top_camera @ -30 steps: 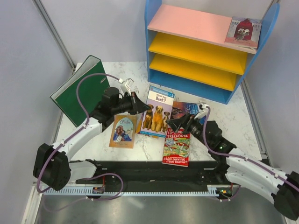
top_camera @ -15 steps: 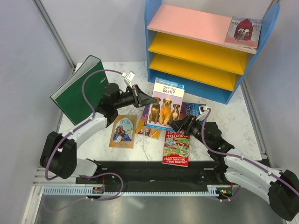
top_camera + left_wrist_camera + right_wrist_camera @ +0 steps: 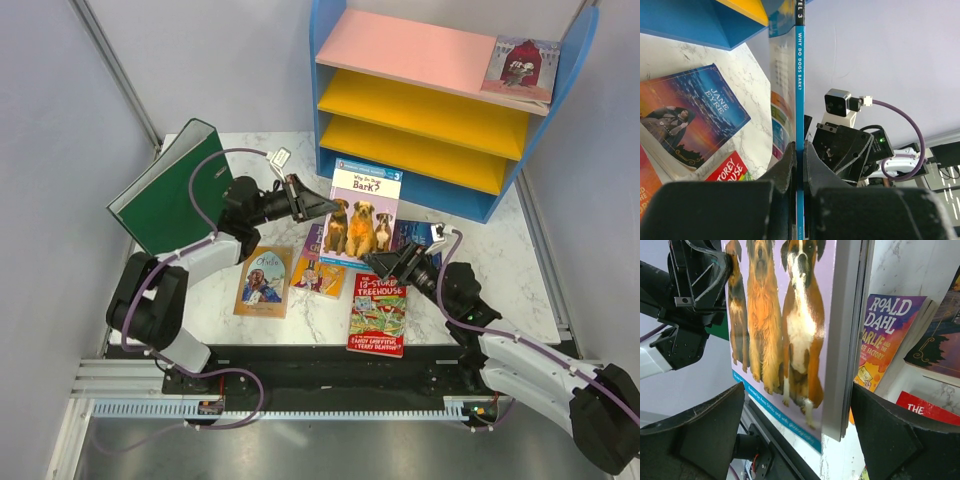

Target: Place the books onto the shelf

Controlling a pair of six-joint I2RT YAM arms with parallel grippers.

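Nearest the bases, flat on the marble table: the red-green Treehouse book, with the tan-orange book to its left. Just beyond, the right gripper spread wide, fingers either side of the lower corner of the three-dogs book, not closed on it. Pinched tight on that book's spine edge, the left gripper, holding it upright above the table. Beneath and behind it, the purple Roald Dahl book and the dark blue book, both partly hidden. Far left, the green binder. Farthest, the shelf, directly behind the raised book, with a red-covered book on the right end of its pink top board. A second ago, three-dogs book low and slanted over the pile; now lifted, upright, nearer the shelf, Roald Dahl cover exposed.
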